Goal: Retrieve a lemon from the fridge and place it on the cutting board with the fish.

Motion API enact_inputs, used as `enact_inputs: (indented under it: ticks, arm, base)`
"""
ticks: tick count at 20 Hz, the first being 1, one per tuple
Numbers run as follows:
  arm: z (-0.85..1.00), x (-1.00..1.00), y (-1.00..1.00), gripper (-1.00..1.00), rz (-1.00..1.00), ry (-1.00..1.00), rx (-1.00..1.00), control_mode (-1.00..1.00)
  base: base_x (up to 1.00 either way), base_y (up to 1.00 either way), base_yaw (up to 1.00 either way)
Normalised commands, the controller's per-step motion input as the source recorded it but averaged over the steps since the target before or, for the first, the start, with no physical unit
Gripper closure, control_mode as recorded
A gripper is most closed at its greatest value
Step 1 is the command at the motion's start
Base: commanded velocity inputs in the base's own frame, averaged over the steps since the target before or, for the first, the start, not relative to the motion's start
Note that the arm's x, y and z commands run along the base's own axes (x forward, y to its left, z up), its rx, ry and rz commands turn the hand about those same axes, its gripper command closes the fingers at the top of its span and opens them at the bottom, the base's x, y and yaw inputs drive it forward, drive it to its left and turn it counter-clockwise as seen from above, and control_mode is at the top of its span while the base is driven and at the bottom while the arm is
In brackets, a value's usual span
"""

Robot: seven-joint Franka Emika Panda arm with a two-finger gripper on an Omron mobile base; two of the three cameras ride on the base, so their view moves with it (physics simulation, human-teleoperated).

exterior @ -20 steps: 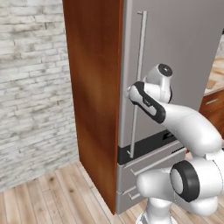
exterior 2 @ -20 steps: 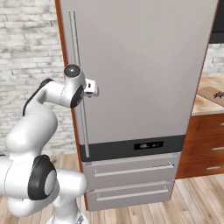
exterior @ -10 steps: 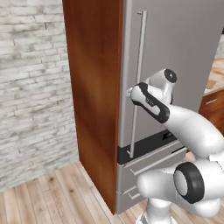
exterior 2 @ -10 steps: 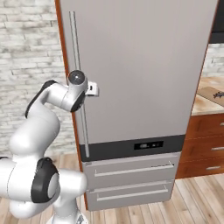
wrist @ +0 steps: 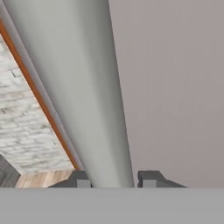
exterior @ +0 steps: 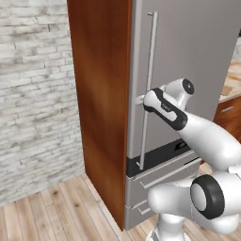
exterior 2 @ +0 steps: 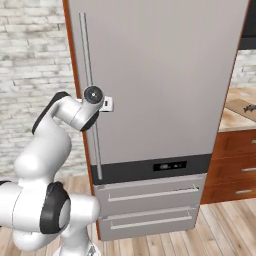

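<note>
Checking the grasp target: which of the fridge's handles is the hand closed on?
The long vertical bar handle on the door; the hand is shut around it. The two drawer handles below are horizontal.

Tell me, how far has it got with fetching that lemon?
Barely begun. Done: the claw has reached the fridge and shut on its long bar handle. In hand: that grip, with the door apparently closed. Left: pulling the door open, finding the lemon inside, and carrying it to the cutting board on the counter at right.

No readable text; fridge display strip marks illegible.
</note>
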Motion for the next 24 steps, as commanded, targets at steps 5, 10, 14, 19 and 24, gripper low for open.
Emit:
enact_inputs:
  ticks: [5, 10, 14, 19, 24]
  arm:
    - [0.20, -0.12, -0.37, 1.00, 0.00, -0.06, 0.00, -1.00]
    - [0.34, -0.59, -1.00, 1.00, 0.00, -0.04, 0.00, -1.00]
    - [0.25, -0.71, -1.00, 1.00, 0.00, -0.01, 0.02, -1.00]
    - [0.43, -0.72, -1.00, 1.00, 0.00, 0.00, 0.00, -1.00]
    - [0.37, -0.63, -1.00, 1.00, 0.00, 0.00, 0.02, -1.00]
  base:
    - [0.00, 0.00, 0.00]
    - [0.00, 0.00, 0.00]
    - [0.00, 0.00, 0.00]
    - [0.00, 0.00, 0.00]
    - [0.00, 0.00, 0.00]
